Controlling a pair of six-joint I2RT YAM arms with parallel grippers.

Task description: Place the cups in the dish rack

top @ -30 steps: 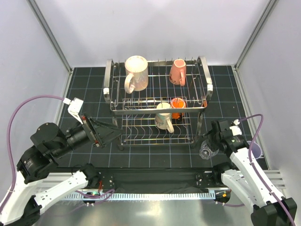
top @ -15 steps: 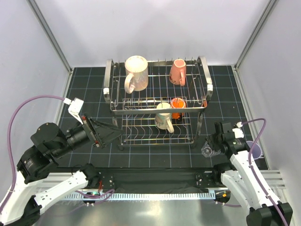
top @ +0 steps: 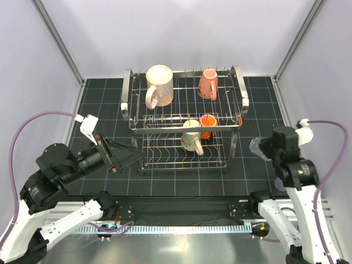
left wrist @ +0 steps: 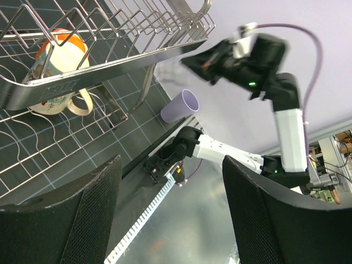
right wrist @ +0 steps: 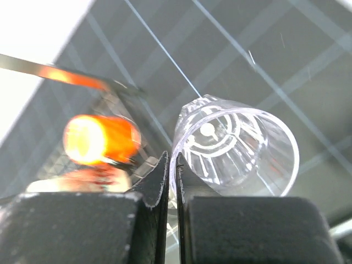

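Progress: four of six cups sat in dish rack (top: 184, 118). Upper tier held beige-pink mug (top: 159, 85) and salmon-pink mug (top: 208, 83). Lower tier held cream mug (top: 191, 135) and orange cup (top: 208, 125), side by side. Clear glass tumbler (right wrist: 236, 146) was off table (top: 104, 91), rim pinched in right hand (right wrist: 173, 170), raised just right of rack, not yet racked. Lavender tumbler (left wrist: 180, 106) was on table near right arm base. Left hand (left wrist: 170, 209) was spread, empty, near rack's front left corner. Judged remaining: rack glass tumbler, then fetch lavender tumbler.
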